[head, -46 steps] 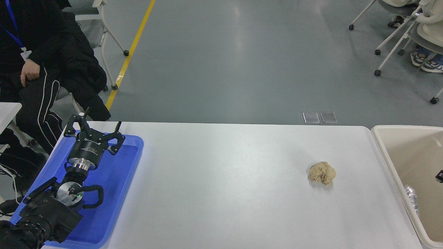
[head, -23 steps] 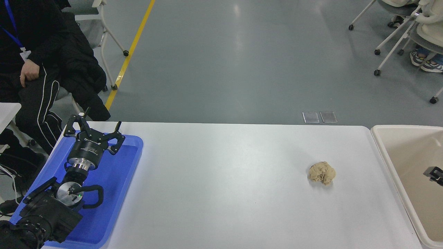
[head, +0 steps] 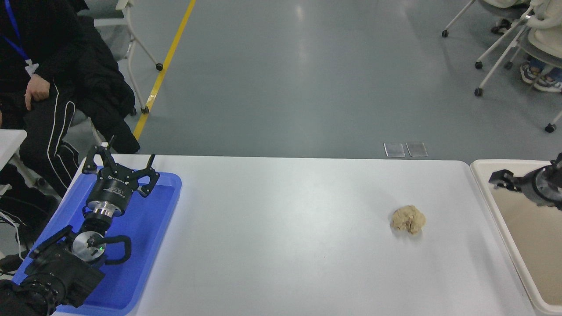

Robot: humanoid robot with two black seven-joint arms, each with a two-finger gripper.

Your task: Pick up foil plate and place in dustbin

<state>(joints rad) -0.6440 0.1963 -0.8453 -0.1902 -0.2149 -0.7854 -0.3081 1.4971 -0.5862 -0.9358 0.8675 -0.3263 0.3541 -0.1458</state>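
Note:
The foil plate is not in view. The dustbin (head: 511, 245) is a beige bin with a thick pale rim at the table's right end, cut off by the picture's edge. My right gripper (head: 505, 180) comes in from the right edge and hangs over the bin's far part, above its rim. Only part of it shows, and nothing shows in it. My left gripper (head: 119, 163) is open and empty, parked over the blue tray (head: 167, 206) at the lower left.
A tan crumpled paper ball (head: 408, 219) lies on the white table (head: 281, 228), right of the middle and left of the bin. A person in black (head: 39, 87) sits at the far left. Wheeled chairs (head: 518, 48) stand at the far right.
My right gripper has risen from lower over the bin to above its far rim and shows more. A shiny scrap seen in the bin one second ago no longer shows. The left arm is still.

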